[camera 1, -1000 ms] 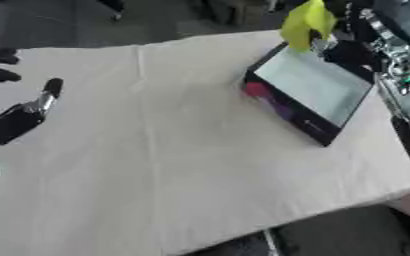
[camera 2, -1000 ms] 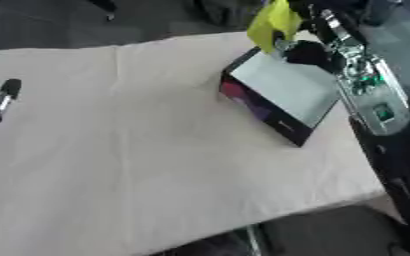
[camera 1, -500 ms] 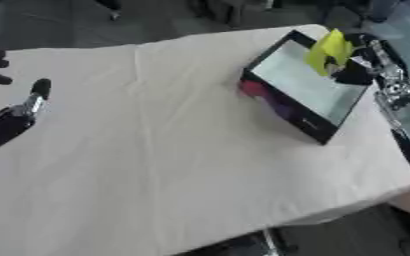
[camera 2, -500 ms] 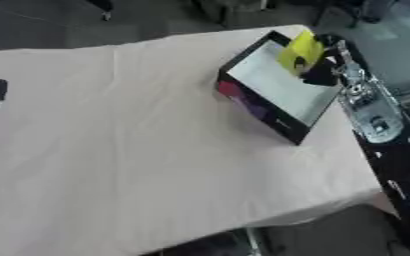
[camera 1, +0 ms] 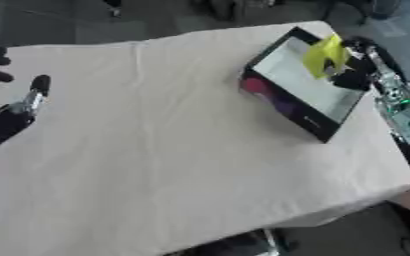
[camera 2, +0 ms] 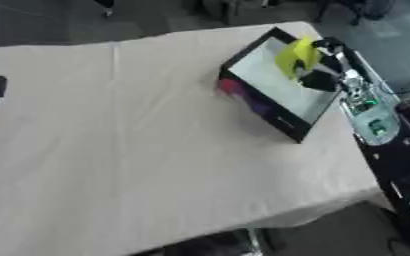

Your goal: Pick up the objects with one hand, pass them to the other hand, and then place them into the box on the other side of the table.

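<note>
A yellow object (camera 1: 324, 54) hangs over the open black box (camera 1: 300, 82) at the table's right side. My right hand (camera 1: 355, 65) is letting go of it, coming in from the right with its arm along the table edge. The box has a pale inside and a pink and purple print on its outer wall. My left hand (camera 1: 12, 115) shows at the left edge over the cloth, with a dark fingertip pointing up; how its fingers stand is unclear.
A cream cloth (camera 1: 156, 135) covers the table, whose front edge drops off at the bottom right. Dark floor and chair legs lie beyond the far edge.
My right hand has carried the yellow object down from above the box's far corner to over the box's inside. The camera has also shifted.
</note>
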Motion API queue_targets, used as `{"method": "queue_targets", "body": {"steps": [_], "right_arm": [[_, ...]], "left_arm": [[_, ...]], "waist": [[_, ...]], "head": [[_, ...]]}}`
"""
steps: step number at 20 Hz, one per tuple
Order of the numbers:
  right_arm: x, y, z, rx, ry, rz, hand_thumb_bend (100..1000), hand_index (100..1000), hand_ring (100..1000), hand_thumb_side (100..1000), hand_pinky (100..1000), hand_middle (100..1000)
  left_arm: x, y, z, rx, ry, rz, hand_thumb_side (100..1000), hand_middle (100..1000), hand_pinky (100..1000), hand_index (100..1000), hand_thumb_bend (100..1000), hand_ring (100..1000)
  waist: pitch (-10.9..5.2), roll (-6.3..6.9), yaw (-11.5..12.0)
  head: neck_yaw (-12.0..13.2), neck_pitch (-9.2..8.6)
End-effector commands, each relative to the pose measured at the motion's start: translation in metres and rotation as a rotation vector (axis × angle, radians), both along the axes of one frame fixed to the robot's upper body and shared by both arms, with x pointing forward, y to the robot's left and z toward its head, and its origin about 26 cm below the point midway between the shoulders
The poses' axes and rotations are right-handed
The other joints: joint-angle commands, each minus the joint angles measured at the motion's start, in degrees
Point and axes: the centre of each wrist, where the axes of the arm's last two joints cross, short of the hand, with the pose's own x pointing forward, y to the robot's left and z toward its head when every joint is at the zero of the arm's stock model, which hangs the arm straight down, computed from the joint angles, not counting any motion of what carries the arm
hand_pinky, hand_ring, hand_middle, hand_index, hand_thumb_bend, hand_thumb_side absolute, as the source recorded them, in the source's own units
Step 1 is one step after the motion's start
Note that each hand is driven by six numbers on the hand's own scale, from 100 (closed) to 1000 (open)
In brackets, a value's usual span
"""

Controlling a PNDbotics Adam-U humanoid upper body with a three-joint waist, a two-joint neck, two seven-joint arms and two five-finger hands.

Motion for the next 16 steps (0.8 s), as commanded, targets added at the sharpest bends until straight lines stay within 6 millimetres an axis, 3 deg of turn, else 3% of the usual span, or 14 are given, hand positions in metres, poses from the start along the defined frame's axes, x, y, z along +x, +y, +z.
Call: {"method": "queue_targets", "body": {"steps": [1, 12, 13, 14, 15, 16], "right_arm": [[-0.001, -0.007, 0.012, -0.045, -0.033, -0.026, 100, 1000, 1000, 343, 1000, 1000], [-0.001, -0.005, 0.011, -0.001, -0.064, -0.059, 100, 1000, 1000, 242, 1000, 1000], [-0.002, -0.004, 0.012, 0.026, -0.081, -0.054, 100, 1000, 1000, 382, 1000, 1000], [-0.002, -0.001, 0.014, 0.076, -0.105, -0.042, 100, 1000, 1000, 445, 1000, 1000], [-0.003, 0.003, 0.017, 0.133, -0.131, -0.017, 100, 1000, 1000, 572, 1000, 1000], [-0.004, 0.008, 0.020, 0.192, -0.160, 0.025, 100, 1000, 1000, 582, 1000, 1000]], "left_arm": [[0.000, 0.001, 0.012, -0.004, -0.026, -0.003, 529, 657, 725, 811, 468, 591], [-0.001, -0.001, 0.011, -0.013, -0.023, -0.001, 522, 651, 725, 801, 471, 587], [-0.001, 0.000, 0.012, -0.014, -0.027, 0.001, 519, 649, 723, 799, 468, 586], [-0.001, 0.000, 0.013, -0.014, -0.031, 0.005, 519, 649, 723, 799, 467, 586], [0.000, 0.001, 0.014, -0.015, -0.034, 0.010, 517, 649, 723, 799, 464, 586], [0.000, 0.003, 0.016, -0.016, -0.036, 0.017, 515, 648, 723, 799, 461, 586]], "waist": [[-0.82, -0.03, 0.0], [-0.97, 0.03, 0.2], [-0.98, 0.06, 0.2], [-0.98, 0.08, 0.2], [-0.97, 0.11, 0.2], [-0.98, 0.16, 0.3]], "head": [[0.8, 0.57], [1.5, 0.83], [1.7, 0.84], [2.1, 0.85], [2.5, 0.86], [3.1, 0.93]]}}
